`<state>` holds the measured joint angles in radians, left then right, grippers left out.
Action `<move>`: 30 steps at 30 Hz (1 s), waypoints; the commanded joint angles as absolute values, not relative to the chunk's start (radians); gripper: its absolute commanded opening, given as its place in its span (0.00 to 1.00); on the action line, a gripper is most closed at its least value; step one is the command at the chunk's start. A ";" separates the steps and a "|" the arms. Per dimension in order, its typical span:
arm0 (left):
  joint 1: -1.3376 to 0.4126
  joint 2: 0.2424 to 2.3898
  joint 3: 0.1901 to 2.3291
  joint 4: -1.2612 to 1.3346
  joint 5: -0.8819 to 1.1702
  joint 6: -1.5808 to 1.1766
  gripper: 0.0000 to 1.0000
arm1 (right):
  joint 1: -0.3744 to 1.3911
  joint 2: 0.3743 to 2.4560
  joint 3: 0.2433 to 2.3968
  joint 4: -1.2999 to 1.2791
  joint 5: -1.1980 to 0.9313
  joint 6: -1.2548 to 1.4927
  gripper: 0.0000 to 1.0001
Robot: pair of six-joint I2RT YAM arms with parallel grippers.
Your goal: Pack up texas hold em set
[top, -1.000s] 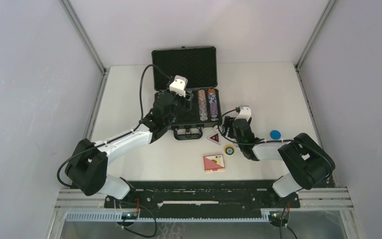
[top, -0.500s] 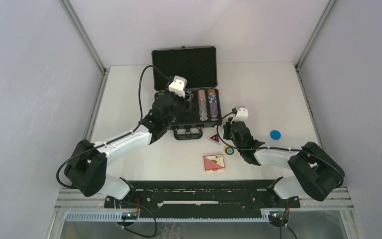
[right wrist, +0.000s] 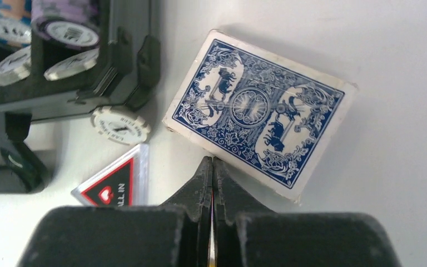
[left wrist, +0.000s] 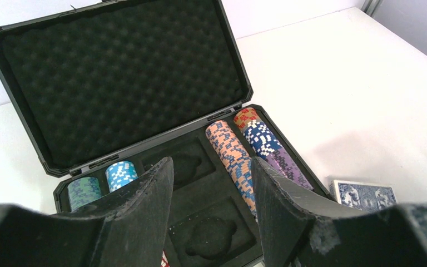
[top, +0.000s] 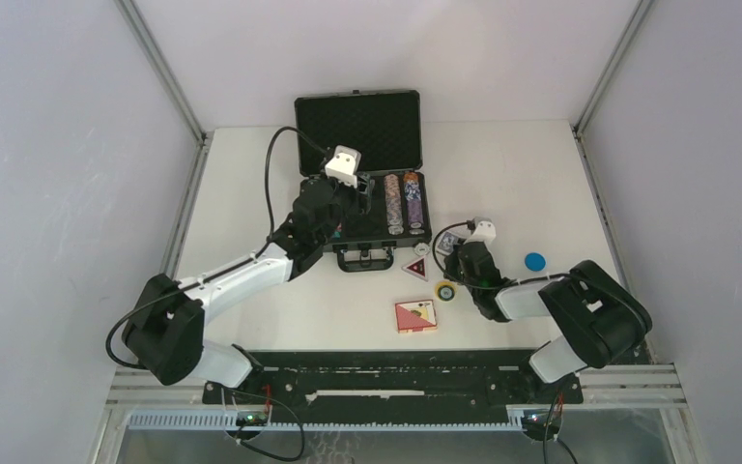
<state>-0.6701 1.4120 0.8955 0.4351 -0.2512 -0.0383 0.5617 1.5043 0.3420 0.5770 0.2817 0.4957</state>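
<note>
1. The table [top: 541,174] is plain white and matte. Pale grey panels [top: 58,193] close it in on three sides, with metal posts [top: 159,68] at the back corners.
2. A black rail [top: 396,372] along the near edge carries both arm bases.
3. The case [top: 359,126] sits at the back middle of the table. Its foam-lined lid is open and its handle faces the arms.
4. Chips [left wrist: 239,156] lie in rows on the case's right side, and two more rows show at its left.
5. The left claw [left wrist: 211,167] hangs over the case, fingers spread, with nothing between them.
6. The right claw [right wrist: 211,161] is pressed together on nothing, its tips at the near edge of the blue deck [right wrist: 258,108]. Whether they touch it is unclear.
7. The blue deck lies flat on the table, just right of the case's front corner.
8. A white button [right wrist: 120,123] and a triangle button [right wrist: 111,183] lie just off that corner.
9. Nearer the arms lie a yellow disc [top: 444,290] and the red deck [top: 415,315]. A blue disc [top: 535,260] sits well to the right.
</note>
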 commanded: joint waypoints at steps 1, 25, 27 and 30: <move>-0.669 1.380 0.866 0.486 -0.240 -0.044 0.58 | 0.513 1.519 0.345 0.632 0.246 0.538 0.00; -0.669 1.418 0.866 0.520 -0.208 -0.056 0.57 | 0.720 1.484 0.508 0.488 0.380 0.365 0.83; -0.669 1.420 0.870 0.520 -0.201 -0.057 0.57 | 0.729 1.487 0.525 0.472 0.396 0.356 0.86; -0.669 1.414 0.870 0.520 -0.203 -0.057 0.57 | 0.737 1.506 0.549 0.454 0.411 0.345 0.88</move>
<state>-0.6701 1.4231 0.8825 0.4622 -0.2214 -0.0387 0.7231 1.4979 0.4919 0.4679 0.3588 0.3836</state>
